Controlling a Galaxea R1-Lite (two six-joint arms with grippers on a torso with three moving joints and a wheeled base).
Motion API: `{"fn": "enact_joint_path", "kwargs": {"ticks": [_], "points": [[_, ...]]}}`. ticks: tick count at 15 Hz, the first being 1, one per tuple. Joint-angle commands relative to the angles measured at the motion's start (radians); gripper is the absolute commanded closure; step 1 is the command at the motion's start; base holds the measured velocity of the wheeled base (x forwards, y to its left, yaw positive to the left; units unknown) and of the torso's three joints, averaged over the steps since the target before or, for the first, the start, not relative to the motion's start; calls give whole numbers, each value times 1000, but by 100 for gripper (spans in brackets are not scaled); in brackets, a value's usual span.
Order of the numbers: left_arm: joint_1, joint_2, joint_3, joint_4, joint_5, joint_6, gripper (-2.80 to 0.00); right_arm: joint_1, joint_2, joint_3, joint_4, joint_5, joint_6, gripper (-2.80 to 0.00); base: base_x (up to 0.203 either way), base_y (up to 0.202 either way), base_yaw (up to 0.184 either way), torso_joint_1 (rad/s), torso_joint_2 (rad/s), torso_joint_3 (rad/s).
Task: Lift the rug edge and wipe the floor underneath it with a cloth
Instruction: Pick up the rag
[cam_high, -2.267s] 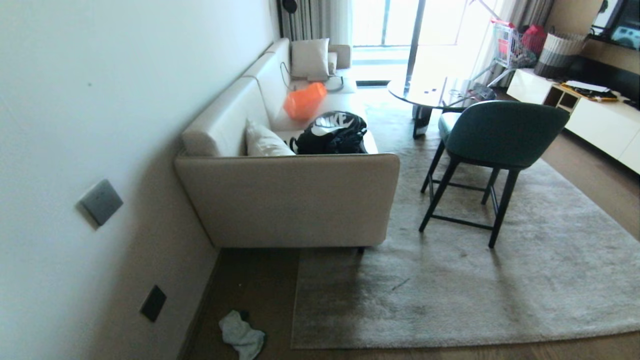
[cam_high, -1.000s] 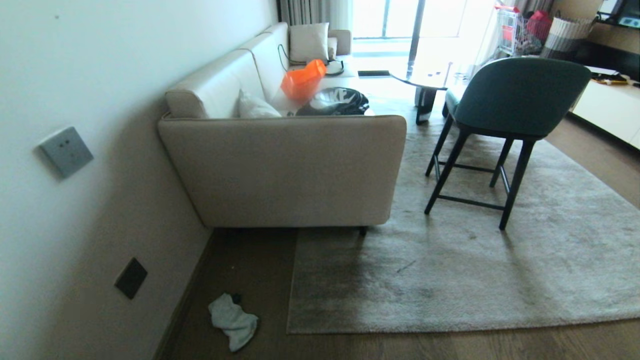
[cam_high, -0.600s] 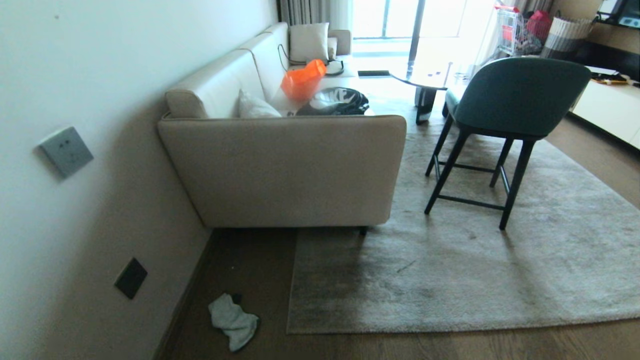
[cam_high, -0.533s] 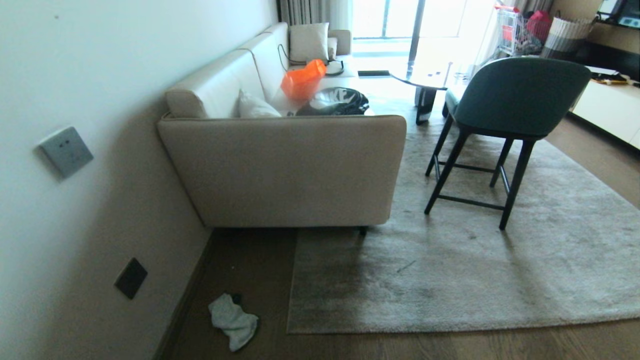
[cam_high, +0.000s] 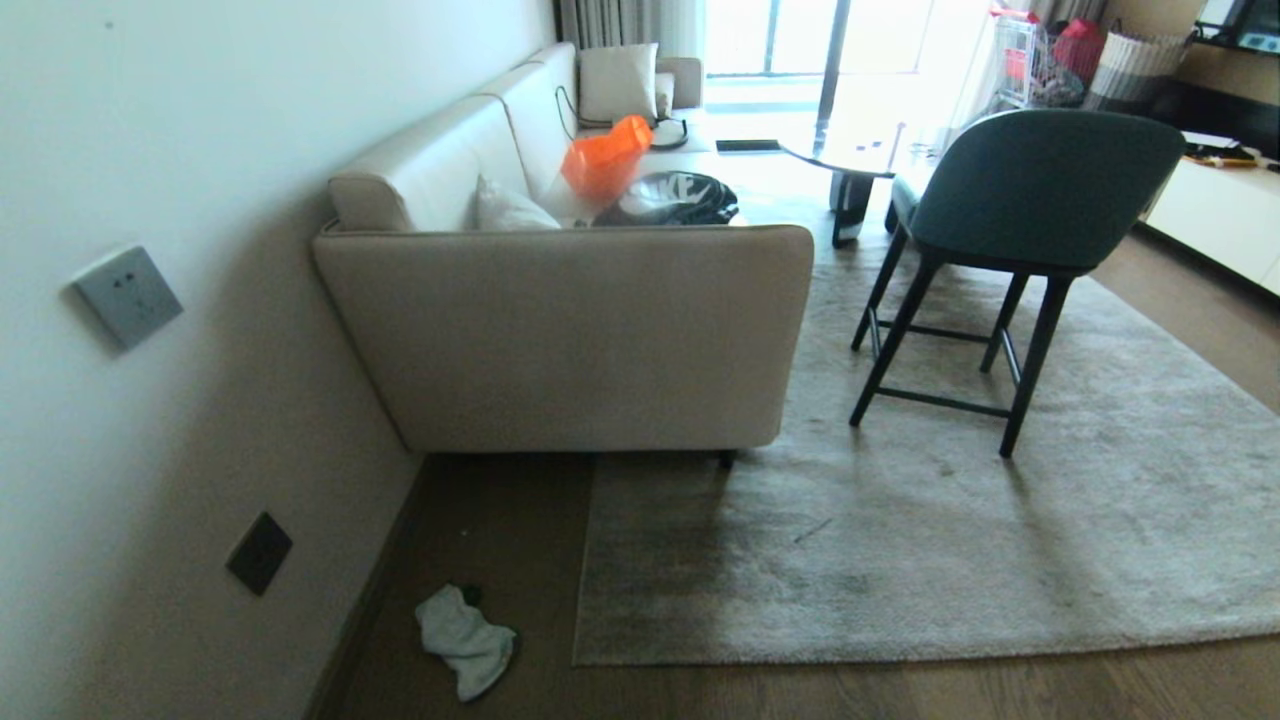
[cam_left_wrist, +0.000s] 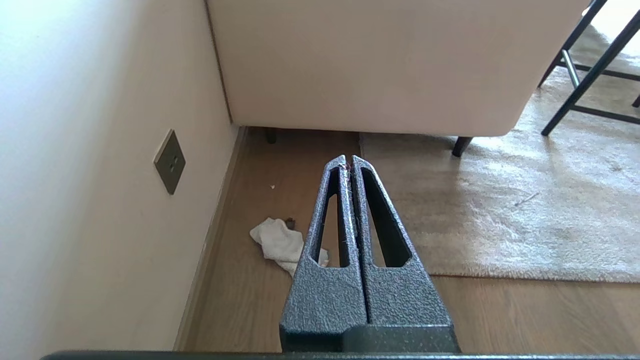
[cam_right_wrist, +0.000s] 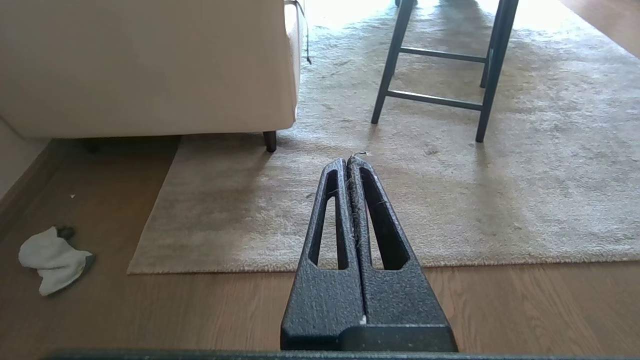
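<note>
Over the last couple of seconds only the head camera's outlook had sunk and steadied; the cloth (cam_high: 465, 641) lay crumpled on the floor (cam_high: 500, 540) near the wall, just left of the rug edge (cam_high: 580, 580), which lay flat. The left gripper (cam_left_wrist: 348, 161) and right gripper (cam_right_wrist: 348, 162) hung above the floor, each with fingers pressed together and empty. The task's handling looked not yet begun, the robot merely settling into position.
</note>
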Motion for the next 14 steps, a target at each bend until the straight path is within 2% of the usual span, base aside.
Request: {"fn": "enact_joint_path", "kwargs": {"ticks": [1,14], "points": [[0,0,0,-1,0,1,0,0,0,0,-1,0,0,0,0,0,0,0,0,0],[0,0,0,-1,0,1,0,0,0,0,-1,0,-1,0,0,0,0,0,0,0]]}}
